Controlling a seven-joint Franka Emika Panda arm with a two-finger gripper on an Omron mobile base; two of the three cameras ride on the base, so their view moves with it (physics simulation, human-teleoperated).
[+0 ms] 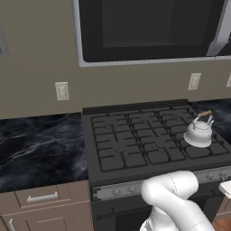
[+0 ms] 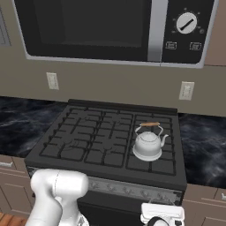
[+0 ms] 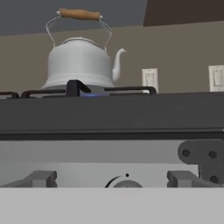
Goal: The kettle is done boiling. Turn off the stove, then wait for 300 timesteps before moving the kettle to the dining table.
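Meanwhile the kettle [image 3: 78, 63] sits upright on the stove's [image 1: 135, 140] grate at the upper left of the hand view, blue flame beneath; the fingers [image 3: 41, 178] are spread, grasping nothing, flanking a knob [image 3: 124, 183].

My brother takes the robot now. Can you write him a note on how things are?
Gripper: open, empty, level with the stove's silver front strip, a small round knob between its fingertips.
Small silver-white metal kettle with wooden-topped handle: upright on the wide black gas stove's front right grate, blue flame beneath it in the hand view.
Done: nothing.
Left: turn the knob off, wait, carry the kettle to the dining table.
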